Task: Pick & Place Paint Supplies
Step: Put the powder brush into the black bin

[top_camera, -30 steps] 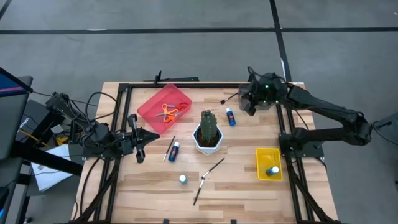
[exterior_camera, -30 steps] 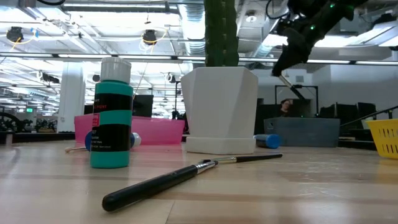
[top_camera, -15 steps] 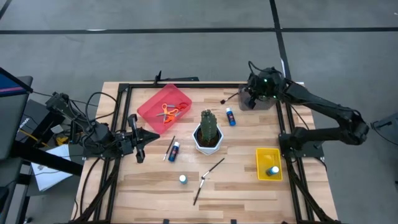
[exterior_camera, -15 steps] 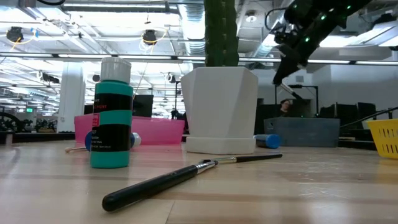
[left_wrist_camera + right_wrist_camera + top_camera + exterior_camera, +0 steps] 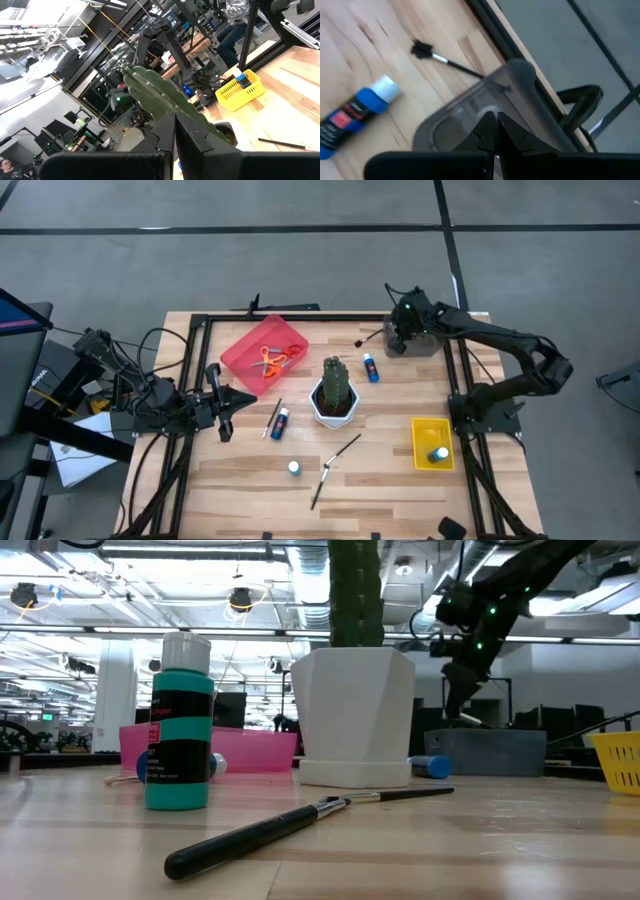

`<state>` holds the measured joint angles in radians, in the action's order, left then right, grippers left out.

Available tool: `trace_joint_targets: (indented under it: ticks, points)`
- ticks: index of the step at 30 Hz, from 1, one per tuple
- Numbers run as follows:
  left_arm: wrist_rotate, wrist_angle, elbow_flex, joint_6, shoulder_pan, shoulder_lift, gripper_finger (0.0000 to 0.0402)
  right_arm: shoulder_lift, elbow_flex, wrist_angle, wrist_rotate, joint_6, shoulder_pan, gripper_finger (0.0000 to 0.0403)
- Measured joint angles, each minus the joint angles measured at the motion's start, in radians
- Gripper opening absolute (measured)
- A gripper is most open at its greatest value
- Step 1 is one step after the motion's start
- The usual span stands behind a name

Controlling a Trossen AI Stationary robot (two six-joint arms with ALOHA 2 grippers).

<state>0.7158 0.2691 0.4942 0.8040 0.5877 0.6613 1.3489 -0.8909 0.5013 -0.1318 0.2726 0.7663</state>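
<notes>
My right gripper (image 5: 397, 340) (image 5: 495, 131) is shut and points down just above a grey clear-walled bin (image 5: 418, 343) (image 5: 470, 112) (image 5: 486, 752) at the table's far right. It holds a thin brush between its fingers. Left of the bin, a blue paint bottle (image 5: 371, 367) (image 5: 355, 116) lies on its side and a thin brush (image 5: 365, 337) (image 5: 445, 60) lies flat. Orange-handled scissors (image 5: 272, 361) lie in a red tray (image 5: 245, 345). Another blue bottle (image 5: 281, 418), a teal bottle (image 5: 295, 468) (image 5: 180, 725) and brushes (image 5: 335, 465) sit nearer. My left gripper (image 5: 222, 402) (image 5: 175, 131) waits shut at the left.
A green cactus in a white pot (image 5: 336, 392) (image 5: 355, 715) stands mid-table. A yellow basket (image 5: 420, 442) at the near right holds a bottle (image 5: 438, 453). A black frame (image 5: 455, 380) borders the wooden table.
My right gripper has gone down and a little toward the table's left edge, tipping its fingers further downward until they stand just above the grey bin. It has stayed shut. Nothing on the table has moved.
</notes>
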Motion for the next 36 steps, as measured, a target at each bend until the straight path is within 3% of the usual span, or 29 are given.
trace_joint_targets:
  ticks: [9, 27, 36]
  points:
    - [0.000, 0.000, 0.000, 0.000, 0.000, 0.000, 0.0007, 0.076, 0.000, 0.015, 0.000, 0.016, 0.047, 0.0000]
    - [0.000, 0.000, 0.000, 0.000, 0.000, 0.000, 0.0007, 0.078, 0.000, 0.027, 0.003, 0.016, 0.048, 0.0001]
    - [0.000, 0.000, 0.000, 0.000, 0.000, 0.000, 0.0007, 0.078, 0.000, 0.037, 0.056, 0.015, 0.054, 0.0058]
